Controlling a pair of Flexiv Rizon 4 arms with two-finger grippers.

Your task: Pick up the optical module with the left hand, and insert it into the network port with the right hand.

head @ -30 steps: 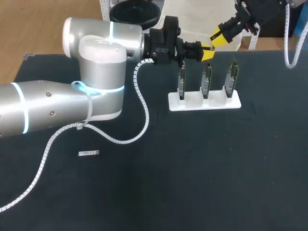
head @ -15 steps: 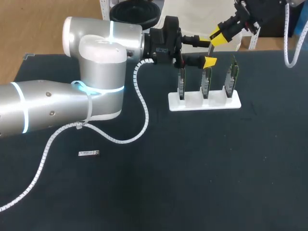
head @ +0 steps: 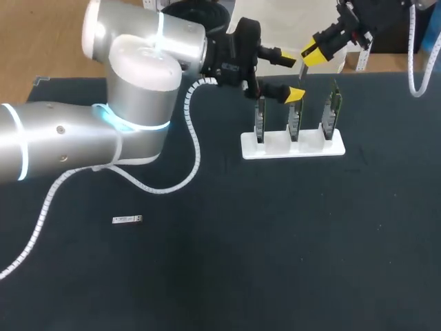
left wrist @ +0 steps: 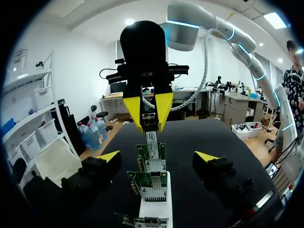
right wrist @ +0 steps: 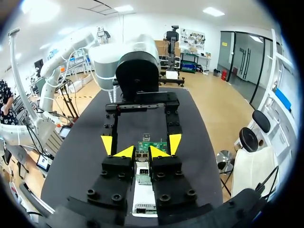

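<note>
My right gripper (head: 315,52) hangs above the card stand, shut on the slim metal optical module (head: 301,69), which points down toward the middle network card (head: 295,116). My left gripper (head: 293,76) stands open, its yellow tips on either side of the module and clear of it. From the left wrist the right gripper (left wrist: 148,108) faces me with the module (left wrist: 151,138) in its tips, over the green cards (left wrist: 151,183); my own gripper (left wrist: 156,159) is wide open. In the right wrist view my gripper (right wrist: 142,153) pinches the module (right wrist: 143,162) above the cards (right wrist: 152,145).
A white stand (head: 293,146) holds three upright green network cards at the back right of the dark table. A second small module (head: 127,219) lies flat at the front left. The left arm's cable (head: 196,148) trails over the table.
My left gripper has opened and let go of the module, which stays in the right gripper. The left arm's elbow has shifted up and back a little.
</note>
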